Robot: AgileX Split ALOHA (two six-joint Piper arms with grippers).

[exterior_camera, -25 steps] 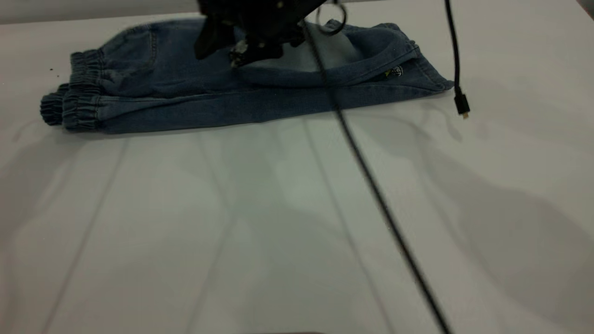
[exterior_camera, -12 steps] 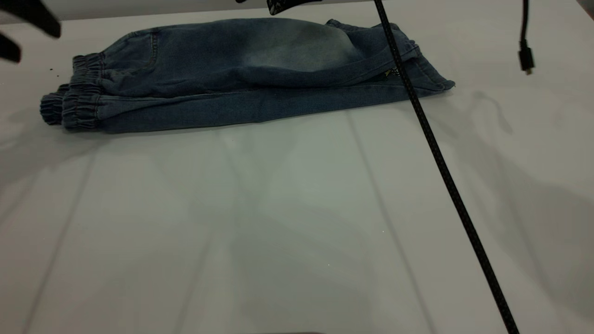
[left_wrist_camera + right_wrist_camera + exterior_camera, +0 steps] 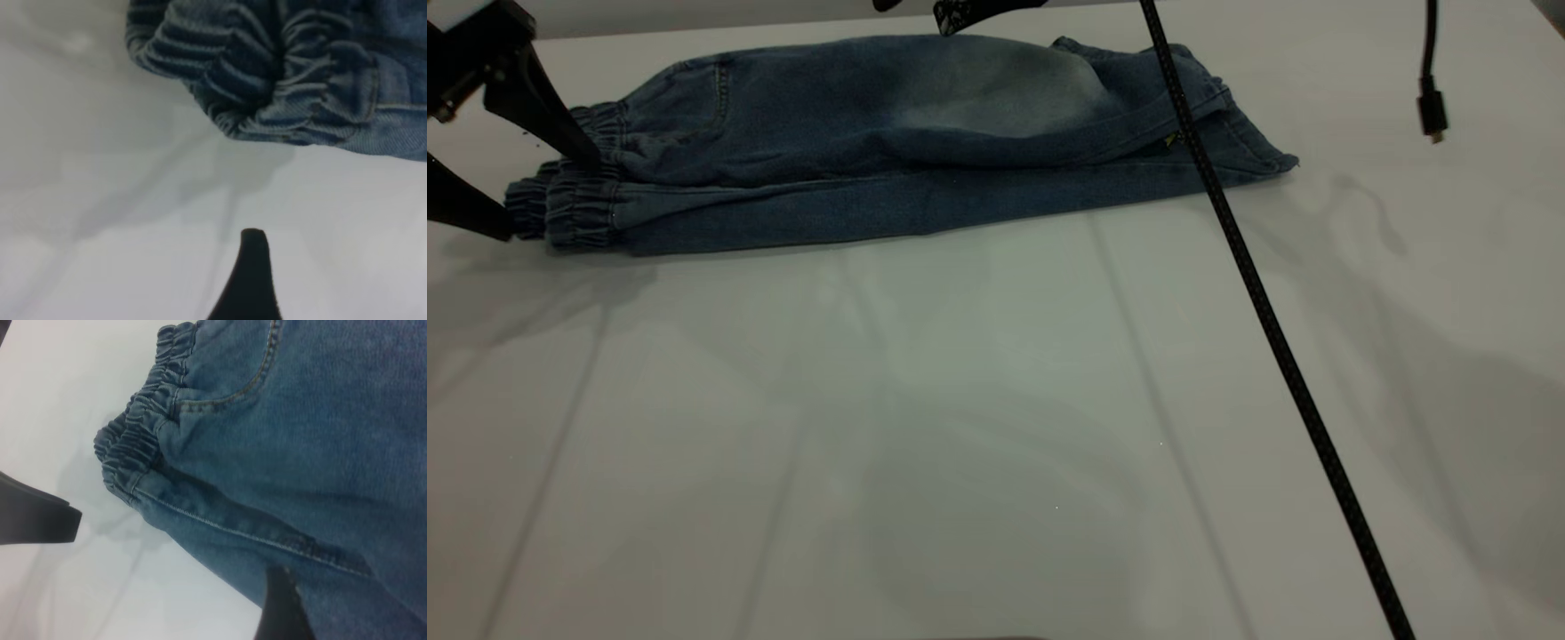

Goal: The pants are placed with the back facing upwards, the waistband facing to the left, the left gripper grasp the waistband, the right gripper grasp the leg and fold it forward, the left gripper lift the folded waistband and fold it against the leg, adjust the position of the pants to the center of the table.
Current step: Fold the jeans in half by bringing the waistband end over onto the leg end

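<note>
White bench (image 3: 996, 427) carries the pants (image 3: 889, 133) at 12 o'clock, already folded lengthwise.
Left tool (image 3: 529, 191), fingers apart, straddles the waistband (image 3: 574, 196) at 9 o'clock; next it likely needs to clamp and lift. Right tool (image 3: 960, 11) hangs above; I cannot tell its state.

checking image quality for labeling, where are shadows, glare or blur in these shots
Exterior view: dim, soft arm shadows streak the table, no glare. Left wrist view: soft focus on the waistband, finger shadow on the table. Right wrist view: the pants sharp, evenly lit.
</note>
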